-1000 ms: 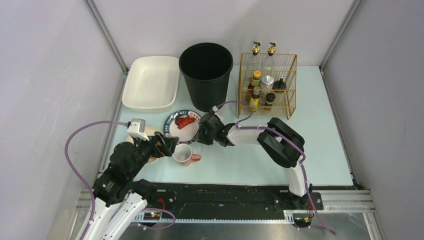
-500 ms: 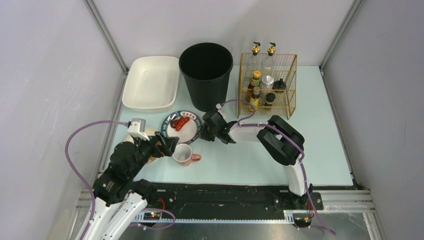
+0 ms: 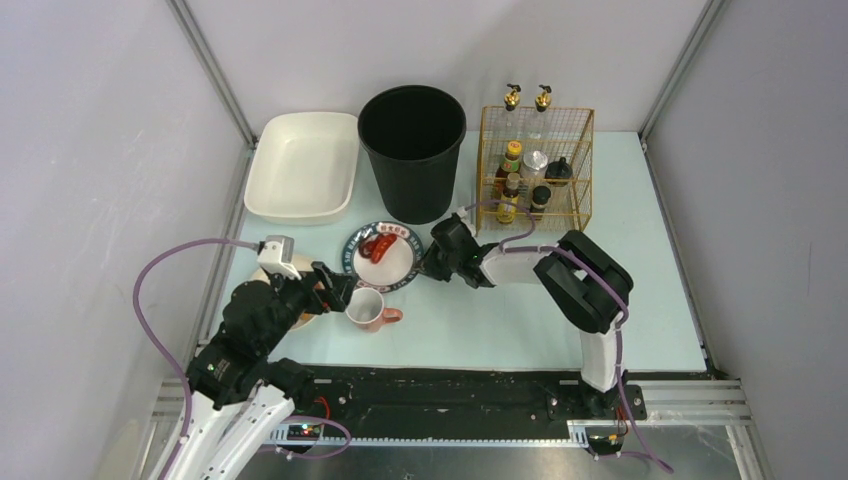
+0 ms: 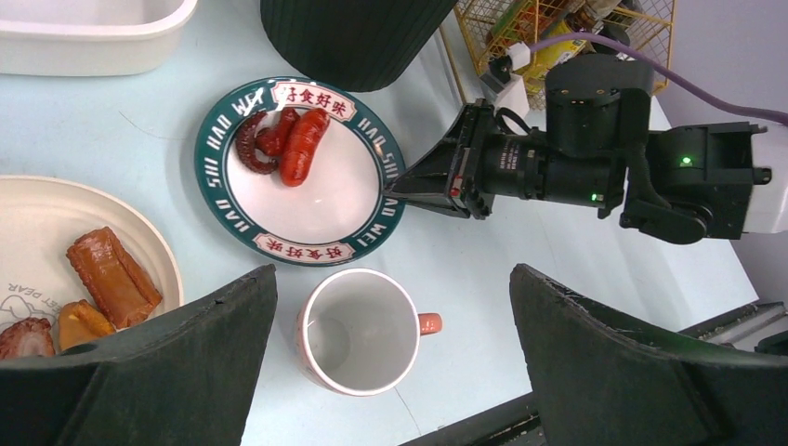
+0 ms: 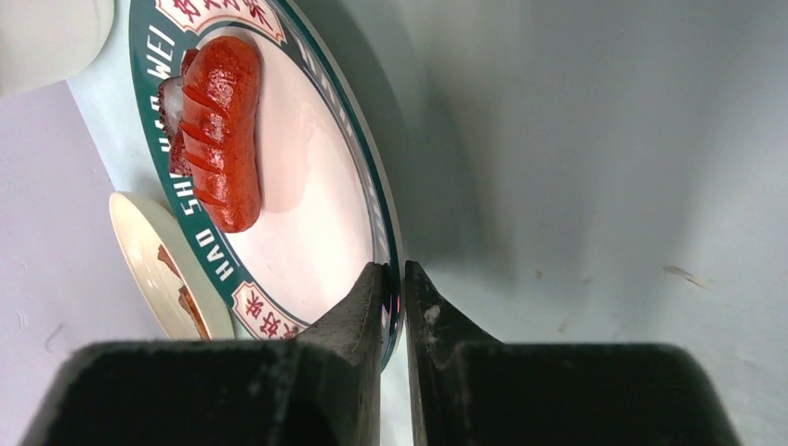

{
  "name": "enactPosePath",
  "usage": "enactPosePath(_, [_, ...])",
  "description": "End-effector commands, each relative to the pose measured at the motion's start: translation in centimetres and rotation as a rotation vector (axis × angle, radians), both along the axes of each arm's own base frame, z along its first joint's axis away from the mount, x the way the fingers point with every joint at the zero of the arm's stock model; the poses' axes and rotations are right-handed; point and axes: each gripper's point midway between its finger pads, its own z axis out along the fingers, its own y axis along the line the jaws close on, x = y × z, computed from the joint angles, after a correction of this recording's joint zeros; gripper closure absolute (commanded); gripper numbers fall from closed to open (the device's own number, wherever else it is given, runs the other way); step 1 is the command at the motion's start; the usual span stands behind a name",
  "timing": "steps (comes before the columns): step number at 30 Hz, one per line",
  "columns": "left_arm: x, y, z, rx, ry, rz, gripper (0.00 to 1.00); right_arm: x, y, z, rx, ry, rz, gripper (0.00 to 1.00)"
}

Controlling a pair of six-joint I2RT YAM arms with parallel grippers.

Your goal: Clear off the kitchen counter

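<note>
Kitchen counter (image 3: 640,250) under both arms, not cleared: right gripper (image 5: 392,279) has just pinched nearly shut on sausage plate (image 3: 395,268) rim at its 3 o'clock and tugged it that way; black bin (image 3: 412,150) at plate's 12 likely next; left gripper (image 3: 335,288) wide open, empty, by mug (image 3: 367,309)

Your right claw (image 5: 392,275) pinched the green rim of the plate (image 5: 311,223). A red sausage (image 5: 221,130) lay on the plate's white middle. The pale bench (image 5: 595,158) showed beside the plate.

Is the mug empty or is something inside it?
Empty: the left wrist view looks into the upright mug and shows only bare white inside.
</note>
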Motion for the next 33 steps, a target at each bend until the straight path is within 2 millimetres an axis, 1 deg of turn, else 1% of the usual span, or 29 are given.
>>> enactPosePath(1, [0.3, -0.3, 0.0, -0.01, 0.001, 0.001, 0.02, -0.7, -2.2, 0.5, -0.046, -0.018, 0.015, 1.0])
enactPosePath(2, [0.3, -0.3, 0.1, -0.011, 0.0, 0.001, 0.02, -1.0, -2.3, 0.6, -0.043, -0.017, 0.021, 1.0])
enactPosePath(3, [0.4, -0.3, 0.0, -0.009, 0.0, 0.0, 0.02, -0.9, -2.2, 1.5, -0.026, -0.034, 0.024, 1.0])
enactPosePath(4, [0.4, -0.3, 0.0, -0.009, 0.001, 0.0, 0.02, -1.1, -2.2, 1.8, -0.021, -0.038, 0.031, 1.0])
enactPosePath(6, [0.4, -0.3, 0.0, -0.01, 0.001, 0.001, 0.02, -1.2, -2.3, 3.4, 0.003, -0.064, 0.038, 1.0])
enactPosePath(9, [0.4, -0.3, 0.0, -0.01, 0.002, 0.001, 0.02, -1.5, -2.4, 5.0, 0.028, -0.084, 0.051, 1.0])
enactPosePath(10, [0.4, -0.3, 0.0, -0.009, 0.002, 0.002, 0.02, -1.6, -2.4, 6.0, 0.044, -0.097, 0.058, 1.0])
enactPosePath(11, [0.4, -0.3, 0.0, -0.011, 0.0, 0.002, 0.02, -1.7, -2.4, 6.4, 0.053, -0.099, 0.065, 1.0])
enactPosePath(12, [0.4, -0.3, 0.0, -0.011, 0.001, 0.003, 0.02, -1.8, -2.5, 7.4, 0.065, -0.113, 0.067, 1.0])
enactPosePath(13, [0.4, -0.2, 0.0, -0.01, 0.0, 0.003, 0.02, -1.9, -2.6, 7.8, 0.07, -0.119, 0.069, 1.0])
enactPosePath(15, [0.4, -0.2, 0.1, -0.013, -0.001, 0.005, 0.02, -2.0, -2.9, 9.7, 0.097, -0.146, 0.068, 1.0])
enactPosePath(18, [0.3, -0.2, 0.2, -0.014, -0.006, 0.007, 0.02, -2.2, -3.4, 11.1, 0.117, -0.158, 0.069, 1.0])
enactPosePath(19, [0.3, -0.2, 0.2, -0.014, -0.007, 0.007, 0.02, -2.3, -3.5, 11.9, 0.131, -0.168, 0.069, 1.0])
enactPosePath(20, [0.3, -0.1, 0.3, -0.015, -0.01, 0.007, 0.02, -2.4, -3.7, 12.2, 0.135, -0.173, 0.066, 1.0])
enactPosePath(21, [0.3, -0.1, 0.3, -0.016, -0.011, 0.008, 0.02, -2.5, -3.9, 12.9, 0.146, -0.183, 0.063, 1.0])
enactPosePath(22, [0.3, -0.1, 0.3, -0.017, -0.012, 0.01, 0.02, -2.5, -4.3, 13.1, 0.147, -0.188, 0.057, 1.0])
enactPosePath(23, [0.3, -0.1, 0.3, -0.017, -0.013, 0.011, 0.02, -2.6, -4.5, 13.9, 0.158, -0.203, 0.054, 1.0])
enactPosePath(24, [0.2, 0.0, 0.4, -0.019, -0.016, 0.013, 0.02, -2.6, -4.8, 14.0, 0.156, -0.207, 0.047, 1.0])
enactPosePath(25, [0.2, 0.0, 0.4, -0.02, -0.018, 0.013, 0.02, -2.7, -5.1, 14.6, 0.165, -0.22, 0.043, 1.0])
enactPosePath(28, [0.2, 0.1, 0.5, -0.023, -0.022, 0.016, 0.02, -2.7, -5.8, 15.2, 0.178, -0.224, 0.035, 1.0])
enactPosePath(33, [0.2, 0.1, 0.6, -0.025, -0.026, 0.019, 0.02, -2.9, -7.1, 17.2, 0.22, -0.256, 0.019, 1.0])
